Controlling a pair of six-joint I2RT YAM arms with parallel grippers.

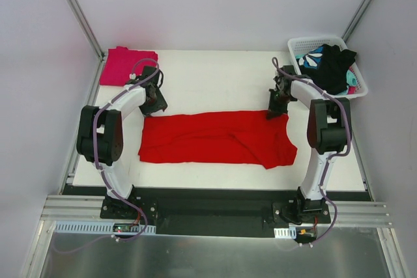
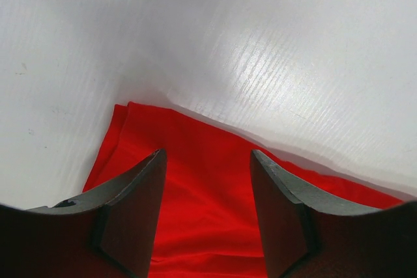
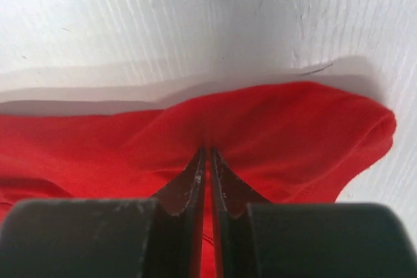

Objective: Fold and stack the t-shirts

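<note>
Right gripper [image 3: 207, 154] pinches the red t-shirt [image 1: 215, 138]; left gripper [image 2: 208, 154] is released.

The red t-shirt lies spread across the middle of the table [image 1: 215, 76]. The right gripper is clenched on a fold at the shirt's 2 o'clock corner, while the left gripper's jaws stand apart over its 10 o'clock corner. A pink t-shirt [image 1: 127, 65] sits at the table's 10 o'clock, and a basket [image 1: 313, 43] with a black garment [image 1: 332, 63] at 2 o'clock.

fingers [image 2: 130, 213] spread above red t-shirt [image 2: 203, 180] corner
</note>
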